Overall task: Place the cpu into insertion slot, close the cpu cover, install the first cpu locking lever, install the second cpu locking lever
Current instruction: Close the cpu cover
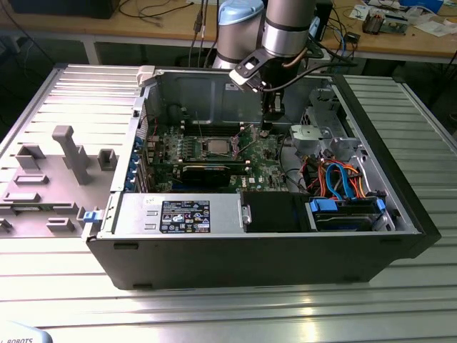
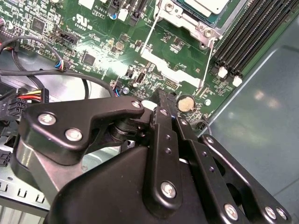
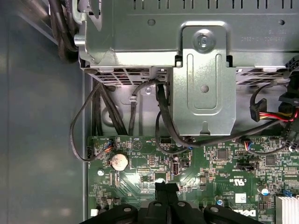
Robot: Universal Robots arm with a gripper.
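End effector (image 1: 265, 128) in PC case (image 1: 250, 264) atop ribbed table (image 1: 214, 314).

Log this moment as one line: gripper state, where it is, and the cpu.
gripper: shut, empty | position: above motherboard, near coin cell | cpu: in insertion slot

The arm (image 1: 289, 21) was silver-grey with a pale blue joint cap (image 1: 239, 16); the gripper (image 2: 164, 95) was black, dotted with silver screws (image 2: 74, 135).

One open computer case (image 1: 250, 264), one green circuit board (image 2: 107, 42), one silver chip (image 1: 215, 146), two thin wire levers (image 2: 148, 39), one round coin battery (image 3: 118, 161) and one robot arm (image 1: 289, 28)
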